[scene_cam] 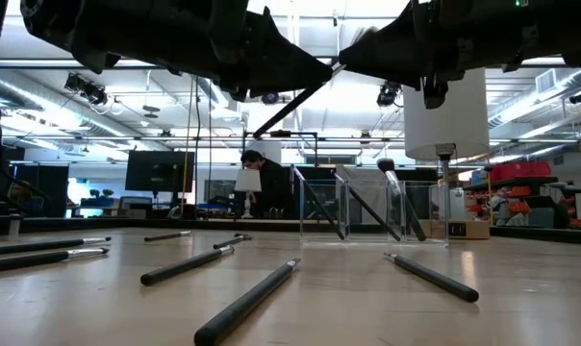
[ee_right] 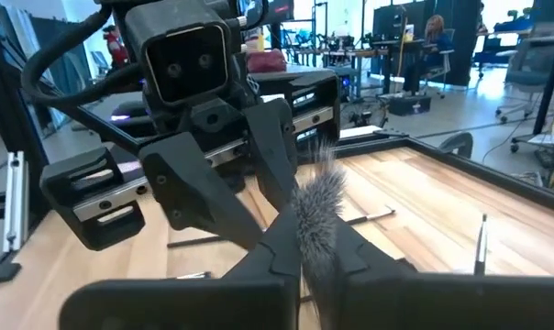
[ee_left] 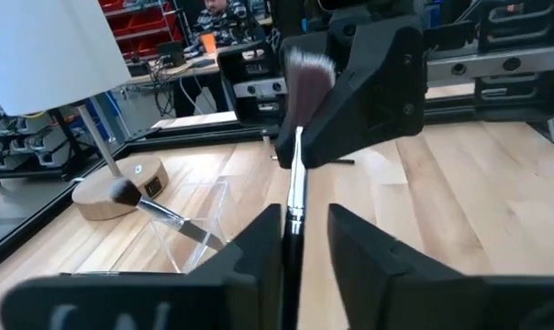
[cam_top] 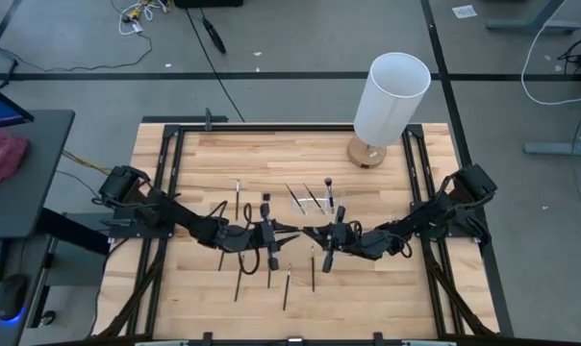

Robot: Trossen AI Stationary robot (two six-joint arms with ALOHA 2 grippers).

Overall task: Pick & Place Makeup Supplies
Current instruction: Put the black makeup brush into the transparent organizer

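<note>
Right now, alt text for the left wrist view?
A makeup brush stands between the left hand's dark fingers, its bristles against the right hand facing it. Behind on the wooden table: a clear holder with another brush, and a white lamp.

Grey floor [cam_top: 300,38], ceiling lights — desks [ee_right: 497,50], monitors [scene_cam: 159,171]

Brushes [cam_top: 287,286] lie scattered mid-table [cam_top: 204,154], the holder [cam_top: 321,204] among them, the lamp [cam_top: 389,101] behind.
</note>
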